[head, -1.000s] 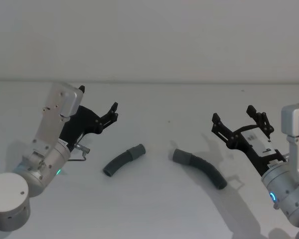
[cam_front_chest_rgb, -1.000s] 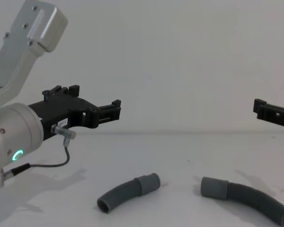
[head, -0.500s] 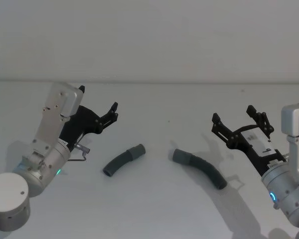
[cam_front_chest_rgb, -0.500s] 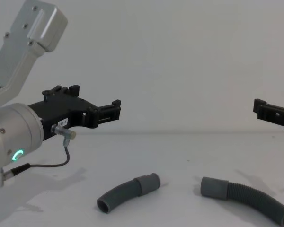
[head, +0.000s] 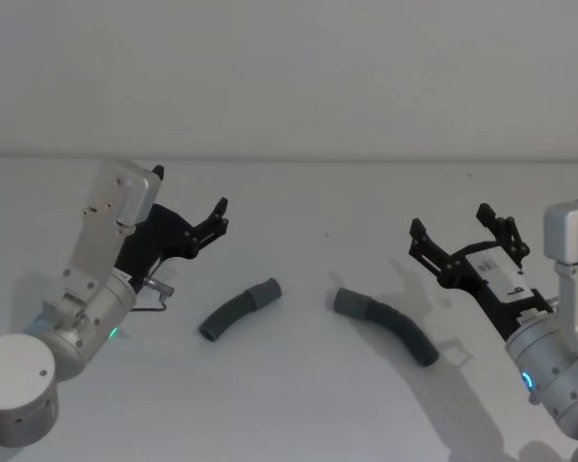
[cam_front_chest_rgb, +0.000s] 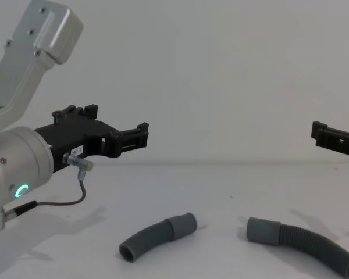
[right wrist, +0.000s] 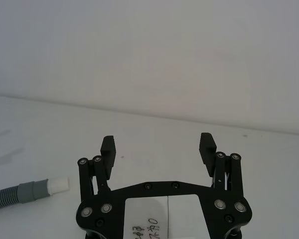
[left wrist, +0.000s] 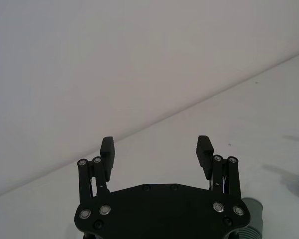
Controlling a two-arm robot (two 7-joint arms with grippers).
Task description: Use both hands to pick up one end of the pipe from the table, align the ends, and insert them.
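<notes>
Two pieces, short hose (head: 236, 308) and long hose (head: 390, 325), are seen unjoined on the table (head: 299, 404); left gripper (left wrist: 156, 147), right gripper (right wrist: 157, 144) held wide.

Four cameras on one white table: two on the body, two on the wrists.

The head view looks forward and down from high up, taking in the table (head: 299, 404) as far as the wall (head: 289, 77), with the left gripper (head: 191, 190) at 9 o'clock and the right gripper (head: 450, 218) at 3 o'clock. The chest view sits lower and nearer, looking level across the surface. Both show the short hose (head: 239, 308) and the longer hose (head: 385, 324), which lie at 6 and 5 o'clock from the chest. Each wrist view looks out close over its own gripper toward the wall. The left wrist view shares the short hose's cuff (left wrist: 254, 214) with the body views.
</notes>
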